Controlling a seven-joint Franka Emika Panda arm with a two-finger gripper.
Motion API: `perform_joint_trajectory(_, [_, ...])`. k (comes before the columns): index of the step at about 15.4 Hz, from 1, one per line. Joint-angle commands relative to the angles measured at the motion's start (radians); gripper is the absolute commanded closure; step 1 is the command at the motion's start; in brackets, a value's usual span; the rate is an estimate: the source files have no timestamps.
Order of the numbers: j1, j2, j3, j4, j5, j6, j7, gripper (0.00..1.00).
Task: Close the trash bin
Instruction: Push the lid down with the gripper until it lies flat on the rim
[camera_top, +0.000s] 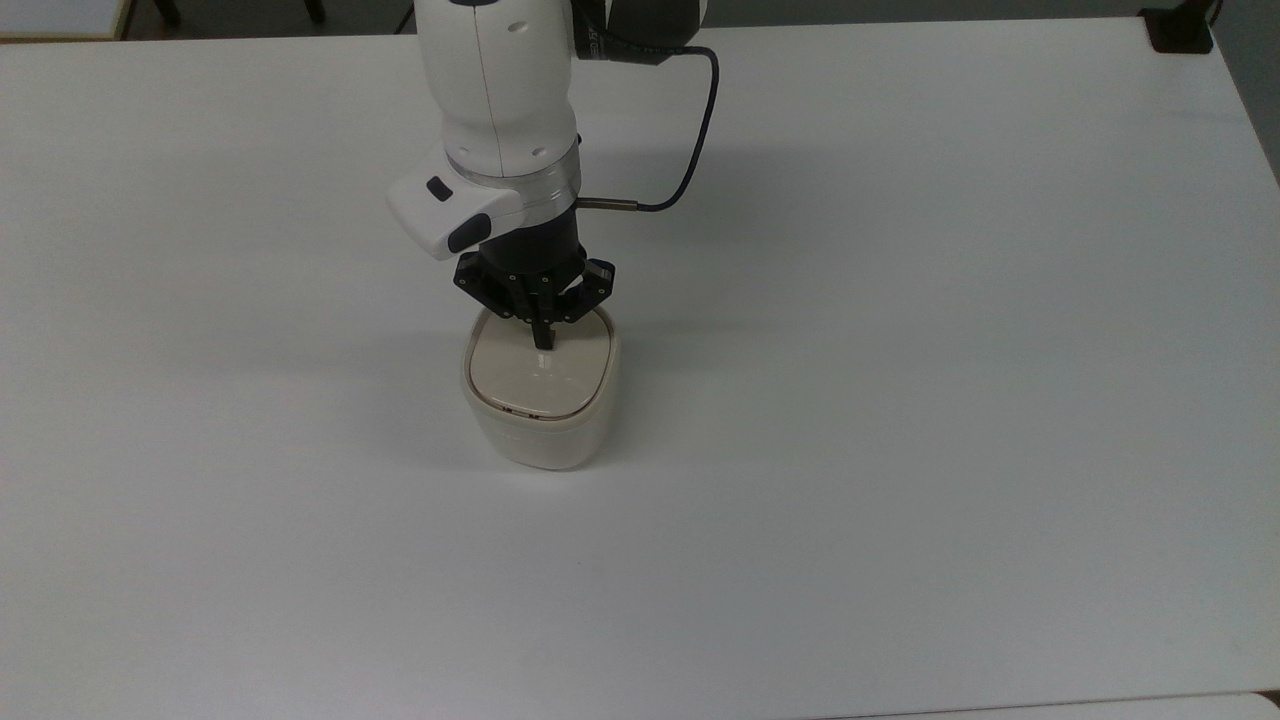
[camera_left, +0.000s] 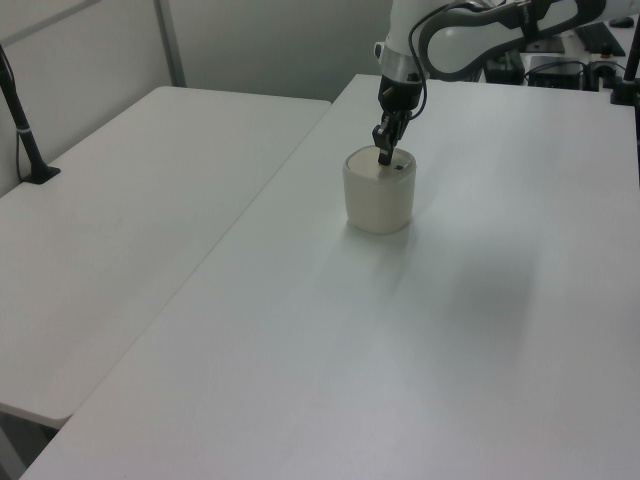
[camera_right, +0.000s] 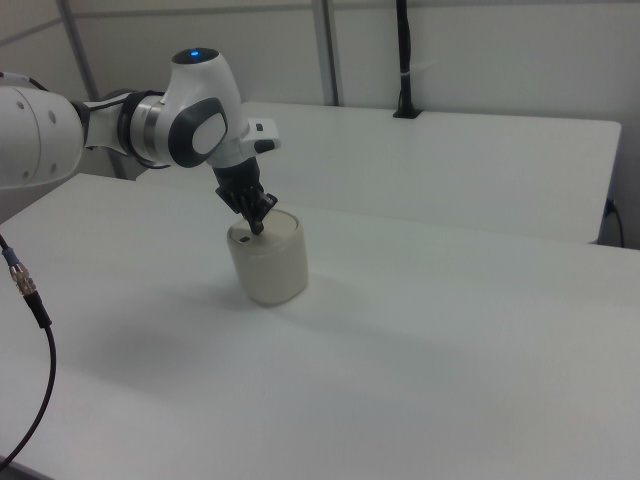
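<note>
The cream-beige trash bin (camera_top: 540, 435) (camera_left: 378, 195) (camera_right: 270, 262) stands on the white table (camera_top: 900, 350). Its beige lid (camera_top: 535, 375) lies flat on the rim. My gripper (camera_top: 544, 341) (camera_left: 384, 156) (camera_right: 258, 226) points down from above, shut, with its joined black fingertips pressing on the far part of the lid. Nothing is held between the fingers.
A dark cable (camera_top: 690, 150) loops from the wrist over the table. A second white table (camera_left: 130, 220) stands at the left view's left, with a black post (camera_left: 25, 130) on it. In the right view the same black post (camera_right: 404, 60) rises behind.
</note>
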Motion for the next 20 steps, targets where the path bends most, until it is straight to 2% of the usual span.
perform_joint_trajectory(1, [0.009, -0.017, 0.01, -0.045, -0.006, -0.013, -0.008, 1.0])
perform_joint_trajectory(4, [0.002, -0.058, 0.009, -0.039, -0.006, -0.03, -0.008, 0.99])
perform_joint_trajectory(9, [0.002, -0.066, 0.007, -0.039, -0.007, -0.039, -0.006, 0.99])
perform_joint_trajectory(20, [0.021, -0.013, 0.007, -0.047, -0.062, -0.03, 0.0, 0.99])
